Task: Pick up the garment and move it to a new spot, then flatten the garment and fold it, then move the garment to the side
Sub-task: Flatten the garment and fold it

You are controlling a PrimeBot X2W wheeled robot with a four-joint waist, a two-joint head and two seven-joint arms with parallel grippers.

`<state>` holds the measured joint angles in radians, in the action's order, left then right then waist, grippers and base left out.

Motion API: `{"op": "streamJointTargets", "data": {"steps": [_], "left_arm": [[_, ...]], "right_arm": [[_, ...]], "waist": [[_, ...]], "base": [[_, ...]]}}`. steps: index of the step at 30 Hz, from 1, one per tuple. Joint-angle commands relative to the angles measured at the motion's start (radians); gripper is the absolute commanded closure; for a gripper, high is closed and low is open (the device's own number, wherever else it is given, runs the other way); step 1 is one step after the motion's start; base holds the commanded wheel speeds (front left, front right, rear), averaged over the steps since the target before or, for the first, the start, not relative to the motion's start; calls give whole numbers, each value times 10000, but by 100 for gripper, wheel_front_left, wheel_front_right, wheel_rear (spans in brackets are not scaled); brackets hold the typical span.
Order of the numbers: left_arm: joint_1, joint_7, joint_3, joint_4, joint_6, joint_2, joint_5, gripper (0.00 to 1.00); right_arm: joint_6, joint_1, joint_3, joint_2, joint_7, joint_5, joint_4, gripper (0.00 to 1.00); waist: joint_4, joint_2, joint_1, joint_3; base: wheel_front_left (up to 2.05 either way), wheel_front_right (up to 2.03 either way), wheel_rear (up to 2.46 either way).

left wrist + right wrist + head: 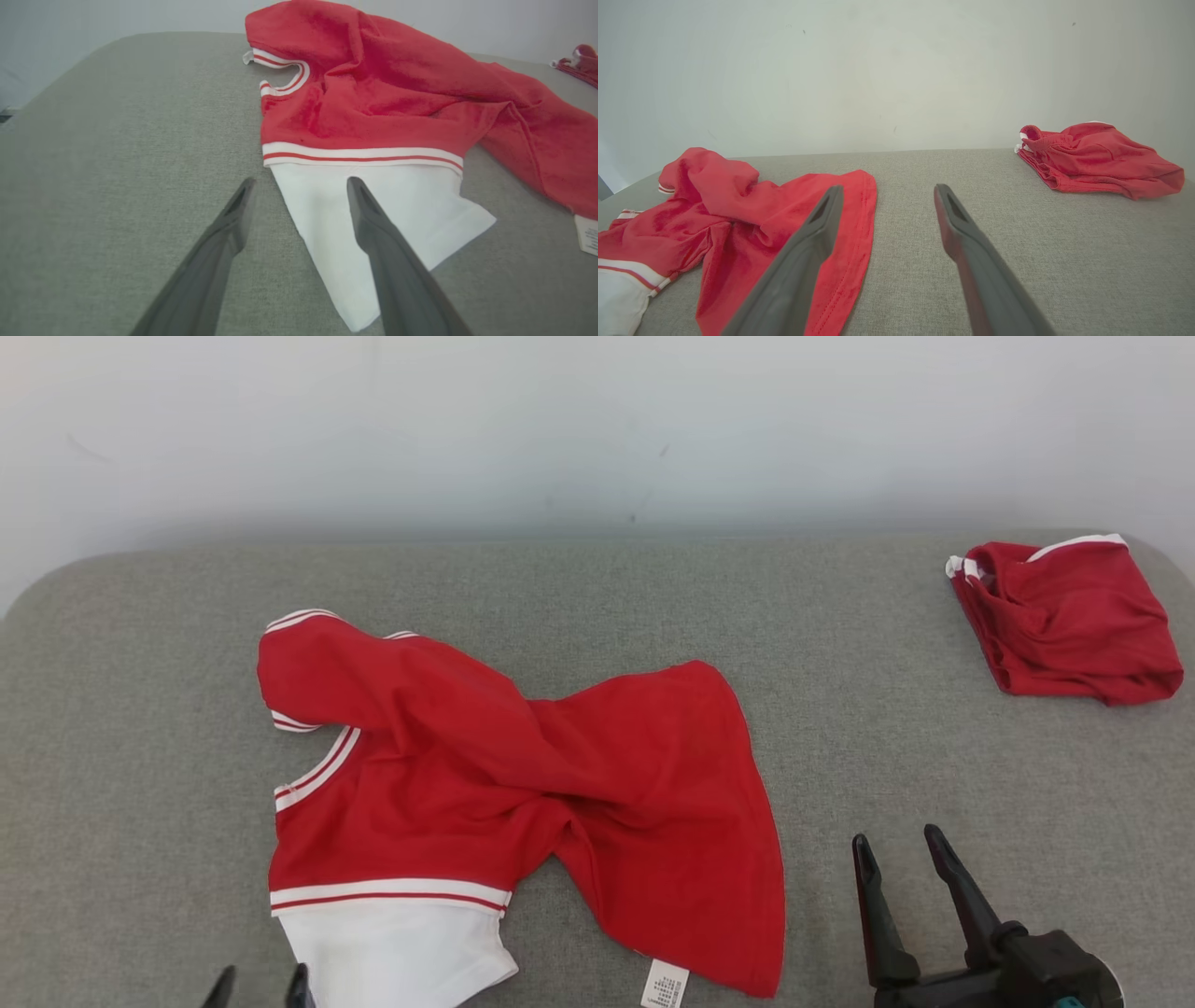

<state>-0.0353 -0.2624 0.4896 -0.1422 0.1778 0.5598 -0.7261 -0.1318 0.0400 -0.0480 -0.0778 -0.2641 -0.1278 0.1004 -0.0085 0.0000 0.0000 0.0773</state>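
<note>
Roughly, garment (485,775) lies crosswise, neckline (317,771) pointing left.

A grey surface (140,728) covered in coarse woven fabric spreads across the lower part of the head view, and its far corners are rounded. Behind its far edge rises a pale, off-white wall (597,420), matte, with a few small dark marks (664,451) near the middle. The light is soft and even. Shadows on the fabric are faint, and the wall greys a little toward the surface's edge.
</note>
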Motion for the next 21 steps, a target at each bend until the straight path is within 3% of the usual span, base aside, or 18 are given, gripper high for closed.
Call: {"op": "streamJointTargets", "data": {"steps": [1,2,5,12,21], "left_arm": [[-277,-25,-379,105,82,-289,263,0],[-534,-25,-880,165,20,-692,541,0],[-755,-24,-1225,53,-117,-1061,773,0],[-1016,-26,-1583,-929,-652,-2005,1267,0],[-884,-26,-2041,-1973,-1465,-2973,1351,0]], "right_arm": [[30,60,-8,4,2,-11,58,0],[30,105,-54,10,2,-23,206,0],[30,153,-101,1,2,-42,417,0],[28,343,-190,-6,3,-82,1218,0],[30,222,-1051,48,3,-60,2523,0]], "waist": [[22,0,0,-44],[25,0,0,-100],[19,0,0,-140],[118,0,0,-215],[260,0,0,-211]], "base": [[0,0,0],[0,0,0],[0,0,0],[0,0,0],[0,0,0]]}}
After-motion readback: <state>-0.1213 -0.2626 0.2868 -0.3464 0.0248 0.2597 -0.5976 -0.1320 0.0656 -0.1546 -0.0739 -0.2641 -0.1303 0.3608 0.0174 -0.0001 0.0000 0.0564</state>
